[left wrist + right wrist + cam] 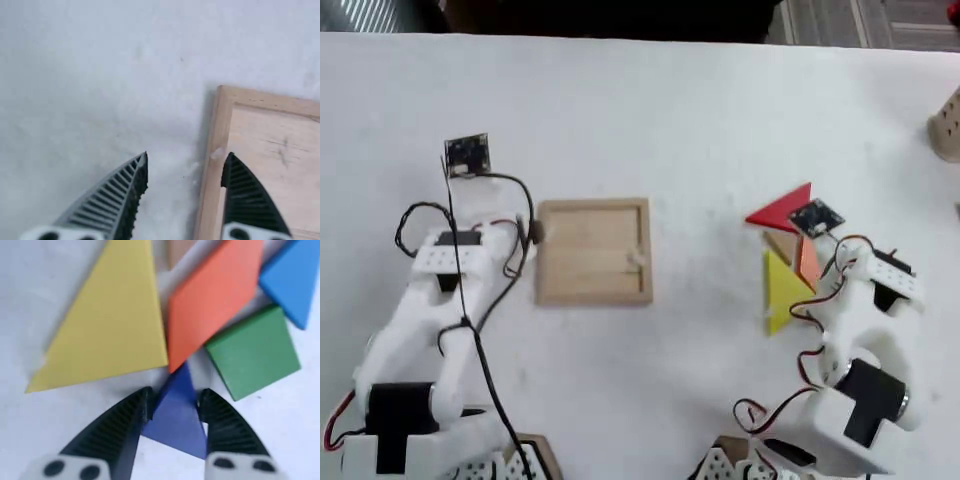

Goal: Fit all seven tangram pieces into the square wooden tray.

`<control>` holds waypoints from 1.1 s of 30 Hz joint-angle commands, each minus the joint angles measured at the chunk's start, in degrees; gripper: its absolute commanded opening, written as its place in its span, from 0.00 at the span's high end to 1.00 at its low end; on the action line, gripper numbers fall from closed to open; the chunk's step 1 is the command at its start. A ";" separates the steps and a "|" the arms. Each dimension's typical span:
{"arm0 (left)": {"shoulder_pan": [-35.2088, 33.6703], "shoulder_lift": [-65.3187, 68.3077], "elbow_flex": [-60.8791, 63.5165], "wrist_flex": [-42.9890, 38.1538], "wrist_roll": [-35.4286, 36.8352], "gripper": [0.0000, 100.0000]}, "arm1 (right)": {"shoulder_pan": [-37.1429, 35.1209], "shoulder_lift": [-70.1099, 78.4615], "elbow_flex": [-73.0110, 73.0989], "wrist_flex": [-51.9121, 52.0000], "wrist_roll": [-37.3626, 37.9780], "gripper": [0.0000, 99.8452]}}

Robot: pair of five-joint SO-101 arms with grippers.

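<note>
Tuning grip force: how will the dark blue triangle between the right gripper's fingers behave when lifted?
The dark blue triangle looks like a rigid flat block, so it likely won't flex. The right gripper pinches its slanted edges near the tip, so it may squirt out. Much smaller than the yellow triangle, it is probably light.

Bright even light from above, white table (700,120) near glare, shadows soft and faint, a narrow one along the wooden tray (210,150) rim.
</note>
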 commanded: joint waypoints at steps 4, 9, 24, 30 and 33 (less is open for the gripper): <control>0.04 -0.13 -3.34 -1.58 -0.53 0.75 | 1.54 9.27 -6.07 -0.04 0.70 0.89; 0.04 -0.04 -3.52 -1.58 -1.93 0.75 | 1.89 8.57 -10.11 6.20 0.88 0.88; 0.04 -0.04 -3.52 -1.58 -4.13 0.75 | 6.64 -17.80 -2.99 22.90 18.81 0.76; 0.13 -0.04 -3.43 -1.58 -4.13 0.75 | 7.96 -16.13 0.44 16.48 20.75 0.67; 0.13 -0.04 -3.34 -1.58 -4.13 0.75 | 7.43 -12.79 0.00 13.85 21.01 0.68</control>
